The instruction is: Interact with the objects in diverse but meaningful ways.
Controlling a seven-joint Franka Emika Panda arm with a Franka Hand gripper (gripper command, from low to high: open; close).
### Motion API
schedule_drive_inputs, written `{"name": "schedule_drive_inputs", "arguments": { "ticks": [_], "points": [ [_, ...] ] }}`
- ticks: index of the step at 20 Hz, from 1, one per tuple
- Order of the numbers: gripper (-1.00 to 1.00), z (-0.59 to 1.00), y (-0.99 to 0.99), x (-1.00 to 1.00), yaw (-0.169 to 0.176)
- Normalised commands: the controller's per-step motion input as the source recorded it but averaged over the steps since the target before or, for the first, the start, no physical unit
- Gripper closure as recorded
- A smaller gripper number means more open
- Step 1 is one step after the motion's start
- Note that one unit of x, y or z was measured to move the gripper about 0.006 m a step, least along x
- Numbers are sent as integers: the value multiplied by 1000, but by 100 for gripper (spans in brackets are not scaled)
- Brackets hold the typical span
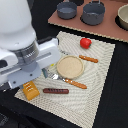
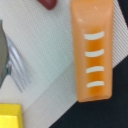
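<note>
A striped placemat (image 1: 95, 75) holds the objects. The red tomato (image 1: 85, 43) lies at its far side. The thin brown sausage (image 1: 55, 91) lies near the front edge, with the golden scored bread loaf (image 1: 31, 90) to the exterior view's left of it. The wrist view looks straight down on the loaf (image 2: 93, 50), with one sausage end (image 2: 48, 3) and a corner of the yellow packet (image 2: 10, 116) at the picture's borders. My gripper (image 1: 47, 70) hangs over the mat's left part, mostly hidden by the arm. One of its fingers shows at the wrist view's left edge.
A round tan plate (image 1: 70, 66) sits mid-mat, with an orange-handled knife (image 1: 88, 59) behind it and a fork (image 1: 70, 81) in front; the fork's tines (image 2: 17, 65) show at the wrist. Two grey pans (image 1: 66, 9) (image 1: 93, 12) and a bowl (image 1: 123, 17) stand on a wooden board (image 1: 75, 25).
</note>
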Motion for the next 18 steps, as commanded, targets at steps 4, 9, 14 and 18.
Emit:
{"name": "schedule_drive_inputs", "arguments": {
  "ticks": [4,9,14,18],
  "points": [
    [-100,1,4,413,186],
    [-100,-9,-45,198,223],
    [-100,297,-266,430,116],
    [-100,352,-238,755,6]
  ]
}}
